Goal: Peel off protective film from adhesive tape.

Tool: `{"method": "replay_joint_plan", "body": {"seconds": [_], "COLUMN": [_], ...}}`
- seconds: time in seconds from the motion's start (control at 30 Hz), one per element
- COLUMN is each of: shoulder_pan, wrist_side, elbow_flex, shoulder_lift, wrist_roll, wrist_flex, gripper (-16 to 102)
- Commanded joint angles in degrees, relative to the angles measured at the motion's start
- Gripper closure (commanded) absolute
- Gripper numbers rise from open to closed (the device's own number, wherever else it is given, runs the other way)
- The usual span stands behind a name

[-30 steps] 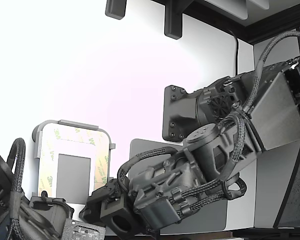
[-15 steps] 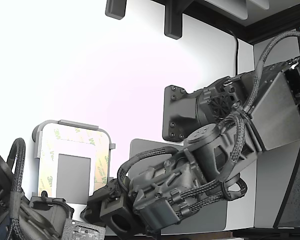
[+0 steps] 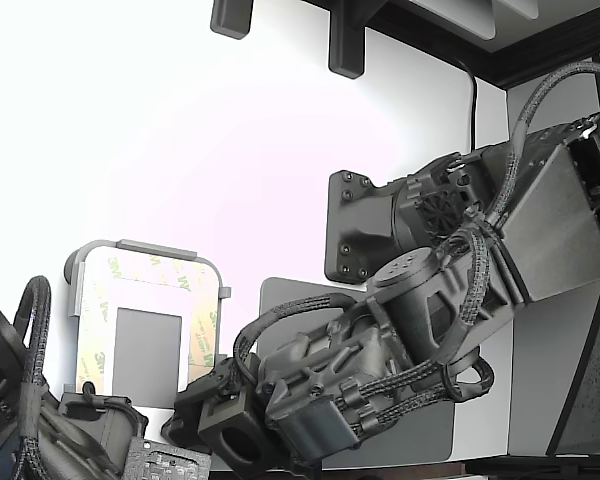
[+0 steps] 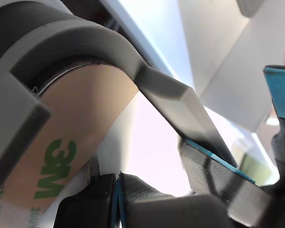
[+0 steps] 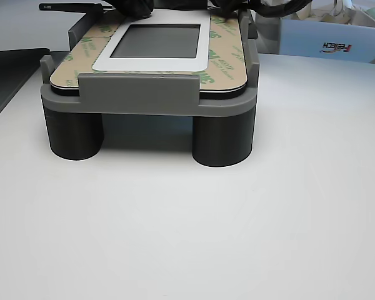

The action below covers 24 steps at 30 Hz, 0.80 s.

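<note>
A light grey rounded tray (image 3: pixel 80 262) stands at the exterior view's lower left. The protective film (image 3: pixel 205 330), pale tan strips with green 3M logos, lies flat around a dark grey rectangle (image 3: pixel 147 345). The adhesive tape is hidden under the film. My gripper (image 3: pixel 190 420) hovers at the tray's corner nearest the arm. In the wrist view the film (image 4: pixel 80 142) curves along the tray's rounded wall (image 4: pixel 85 40). My gripper (image 4: pixel 232 118) shows two blue-padded fingers (image 4: pixel 218 166) closed together. In the other view the film (image 5: pixel 225 56) lies unlifted.
A second arm (image 3: pixel 70 430) sits at the tray's near edge in the exterior view. Its dark open fingers (image 4: pixel 116 199) show at the right in the wrist view. A large dark grey mat (image 3: pixel 280 300) lies under my arm. A cardboard box (image 5: pixel 331 40) stands behind the tray.
My arm stayed in almost the same place. The film lies as before.
</note>
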Motion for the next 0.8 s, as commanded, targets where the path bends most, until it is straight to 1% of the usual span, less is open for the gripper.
{"method": "replay_joint_plan", "body": {"seconds": [0.0, 0.77], "shoulder_pan": [-0.26, 0.00], "wrist_side": [-0.44, 0.18], "elbow_flex": [-2.20, -3.52], "shoulder_lift": [0.88, 0.62], "wrist_roll": [0.35, -0.26], "wrist_flex": [-0.53, 0.79], "gripper": [97, 97]}}
